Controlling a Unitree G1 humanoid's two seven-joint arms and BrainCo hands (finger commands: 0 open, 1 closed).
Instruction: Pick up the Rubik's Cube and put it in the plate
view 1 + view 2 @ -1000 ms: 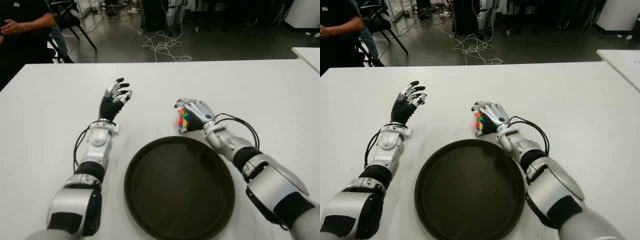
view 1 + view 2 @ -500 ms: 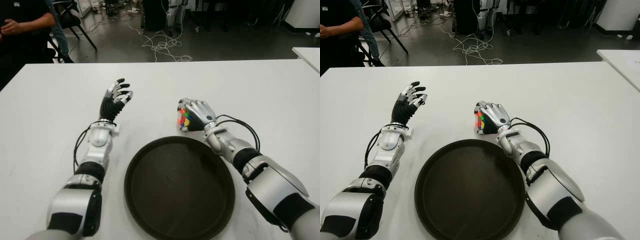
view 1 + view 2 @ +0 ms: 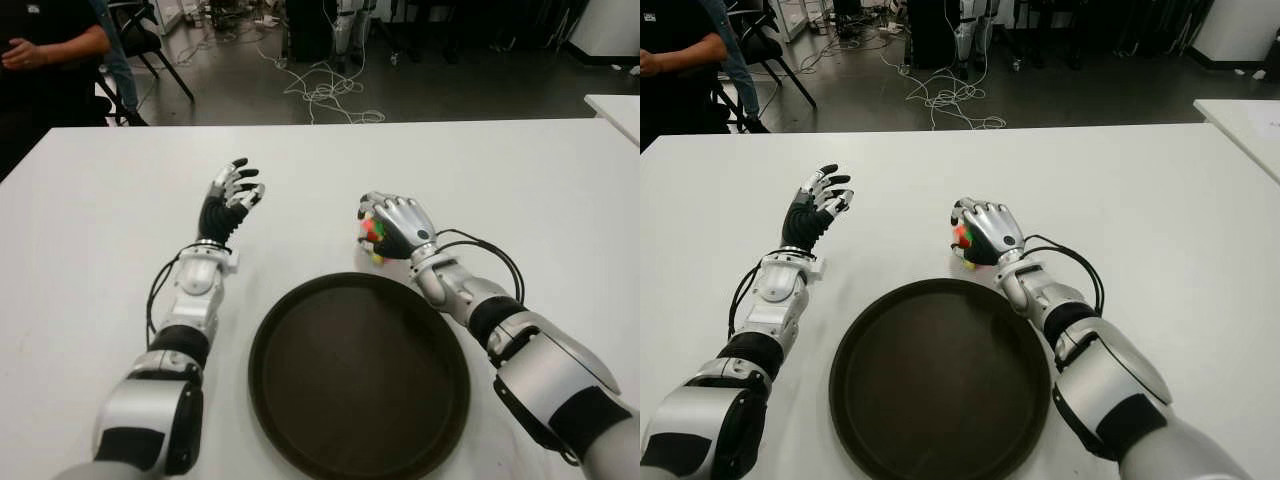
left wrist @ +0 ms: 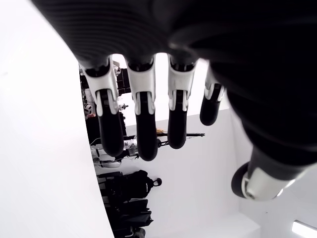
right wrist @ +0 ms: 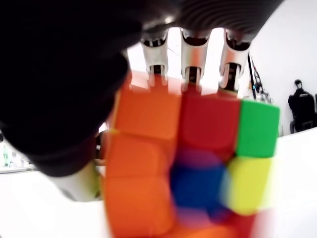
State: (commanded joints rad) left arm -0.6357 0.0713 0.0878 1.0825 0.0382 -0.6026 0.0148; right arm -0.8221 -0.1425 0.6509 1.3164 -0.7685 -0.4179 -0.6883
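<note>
My right hand (image 3: 393,228) is curled over the Rubik's Cube (image 3: 372,236), whose coloured squares peek out on the hand's left side. The right wrist view shows the cube (image 5: 188,168) pressed against the palm, fingers wrapped over its far side. Hand and cube sit just beyond the far rim of the round dark plate (image 3: 358,375), a little right of its middle. I cannot tell whether the cube still touches the white table (image 3: 520,190). My left hand (image 3: 230,196) shows to the left of the plate with its fingers spread, holding nothing.
A person in dark clothes (image 3: 45,60) sits past the table's far left corner. Chairs and loose cables (image 3: 325,90) lie on the floor beyond the far edge. Another white table's corner (image 3: 615,108) shows at the right.
My right hand has closed more tightly over the cube and shifted slightly right and back; less of the cube shows now. The left hand has not moved.
</note>
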